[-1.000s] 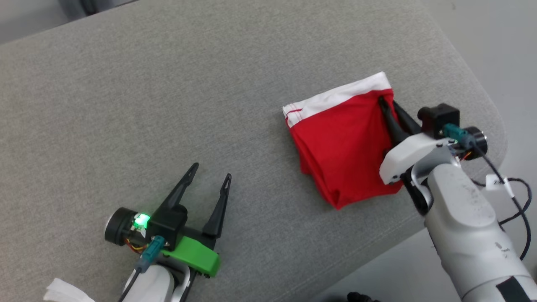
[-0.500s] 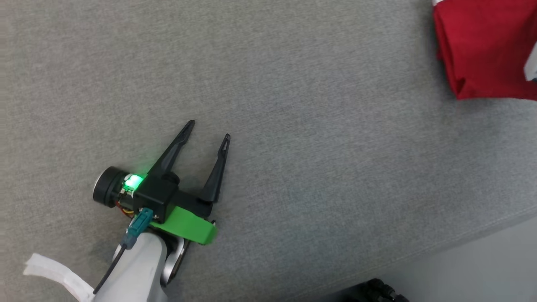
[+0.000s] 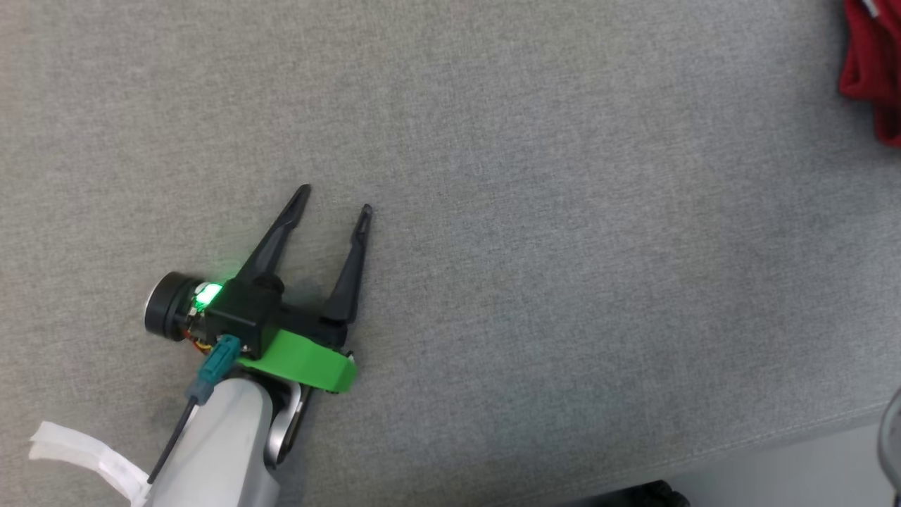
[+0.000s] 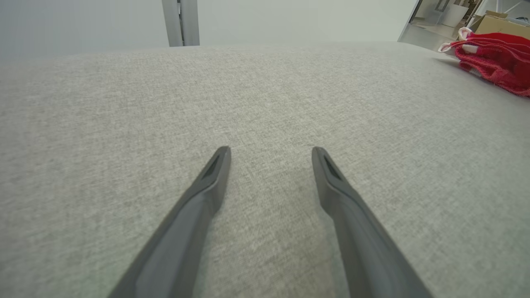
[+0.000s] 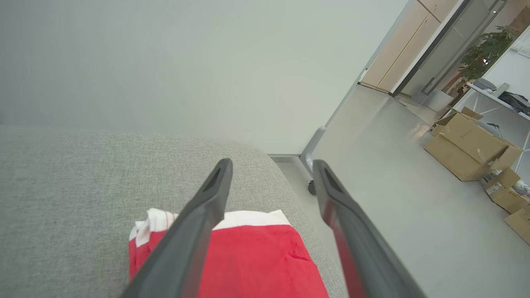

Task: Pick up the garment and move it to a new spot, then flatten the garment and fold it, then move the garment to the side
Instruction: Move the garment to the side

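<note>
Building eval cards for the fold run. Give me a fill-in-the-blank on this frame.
1. The red garment has a ____ band along one edge.
2. The left gripper is ____, with nothing between its fingers.
3. In the head view, the garment shows at the upper ____ edge.
4. The boxes on the floor are made of ____.
Missing words: white; open; right; cardboard.

"What's the left gripper (image 3: 334, 200) doing?"
"Its two dark fingers are splayed in a V, pointing forward and a touch to its right. A green light (image 3: 208, 294) glows at the wrist, and the pale forearm (image 3: 218, 436) comes in from the lower left."
"And the right gripper (image 5: 271, 162)?"
"Its fingers stand well apart too, gripping nothing."
</note>
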Robot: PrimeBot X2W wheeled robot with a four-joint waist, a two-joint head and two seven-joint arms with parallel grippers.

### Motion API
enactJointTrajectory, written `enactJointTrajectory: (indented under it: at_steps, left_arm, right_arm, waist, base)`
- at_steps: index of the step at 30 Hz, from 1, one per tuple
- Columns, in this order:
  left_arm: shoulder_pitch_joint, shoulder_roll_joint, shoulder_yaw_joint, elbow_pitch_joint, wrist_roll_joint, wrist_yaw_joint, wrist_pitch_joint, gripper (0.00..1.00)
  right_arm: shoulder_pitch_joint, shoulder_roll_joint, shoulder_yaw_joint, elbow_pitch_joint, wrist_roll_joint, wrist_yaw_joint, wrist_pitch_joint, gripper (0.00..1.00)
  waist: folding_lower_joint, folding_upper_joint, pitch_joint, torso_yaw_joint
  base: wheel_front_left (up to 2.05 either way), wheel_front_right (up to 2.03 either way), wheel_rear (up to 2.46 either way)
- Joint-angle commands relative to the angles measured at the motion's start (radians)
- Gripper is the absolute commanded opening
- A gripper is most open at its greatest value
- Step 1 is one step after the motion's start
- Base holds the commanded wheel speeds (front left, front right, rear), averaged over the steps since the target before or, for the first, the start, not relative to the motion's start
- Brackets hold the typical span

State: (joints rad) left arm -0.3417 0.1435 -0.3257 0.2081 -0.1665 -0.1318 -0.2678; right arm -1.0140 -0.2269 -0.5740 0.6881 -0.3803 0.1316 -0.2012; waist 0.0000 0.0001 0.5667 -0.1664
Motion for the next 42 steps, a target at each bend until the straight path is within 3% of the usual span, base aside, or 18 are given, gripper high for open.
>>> enactJointTrajectory:
  at_steps: [1,4,10,20,30,42]
  left_arm:
    - [0.031,0.008,0.021,0.029,-0.003,0.002,0.005,1.00]
    - [0.038,-0.013,0.053,0.039,0.001,0.002,0.004,1.00]
    - [0.054,-0.045,0.146,0.066,0.010,0.002,0.004,1.00]
    - [0.079,-0.077,0.292,0.119,0.033,0.025,0.003,1.00]
    - [0.141,-0.089,0.328,0.175,0.051,0.020,0.003,1.00]
    - [0.246,-0.092,0.329,0.176,0.042,0.029,0.003,1.00]
  right_arm:
    - [0.019,0.021,0.009,-0.012,-0.003,-0.002,-0.017,1.00]
    - [0.037,0.065,0.038,-0.037,0.032,-0.002,-0.044,1.00]
    - [0.117,0.132,0.204,-0.103,0.144,-0.002,-0.064,1.00]
    - [0.354,0.166,0.344,-0.209,0.334,-0.002,-0.064,1.00]
    - [0.592,0.174,0.416,-0.203,0.443,-0.002,-0.065,1.00]
    - [0.768,0.174,0.514,-0.228,0.521,-0.002,-0.065,1.00]
  waist:
    - [0.0000,-0.0001,-0.041,0.003]
    - [0.0000,-0.0001,-0.085,0.014]
    - [0.0000,-0.0001,-0.180,0.046]
    - [0.0000,-0.0001,-0.310,0.111]
    - [0.0000,-0.0001,-0.424,0.161]
    - [0.0000,-0.0001,-0.524,0.167]
  base:
    - [0.00,0.00,0.00]
    - [0.00,0.00,0.00]
    - [0.00,0.00,0.00]
    - [0.00,0.00,0.00]
    - [0.00,0.00,0.00]
    - [0.00,0.00,0.00]
